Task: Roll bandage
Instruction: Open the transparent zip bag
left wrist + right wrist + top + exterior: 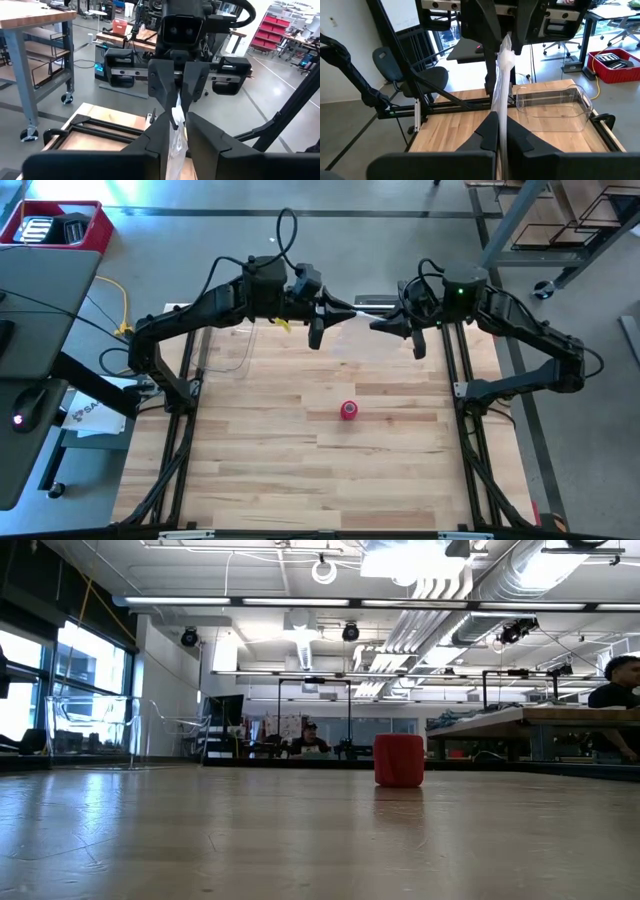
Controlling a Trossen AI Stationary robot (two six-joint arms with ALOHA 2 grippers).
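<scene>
1. High view: my left gripper (335,308) and right gripper (378,323) met above the table's far edge, a crinkled clear plastic bag (357,314) stretched between them. The bandage (348,411), already a small red cylinder, stood mid-table (270,440), well apart.
2. Low view: the roll looked soft and squat on pale wood.
3. Left wrist view: my fingers pinched the bag.
4. Right wrist view: mine were pressed together on it. Rolling seemed done; next, I judged, bagging the roll.
</scene>
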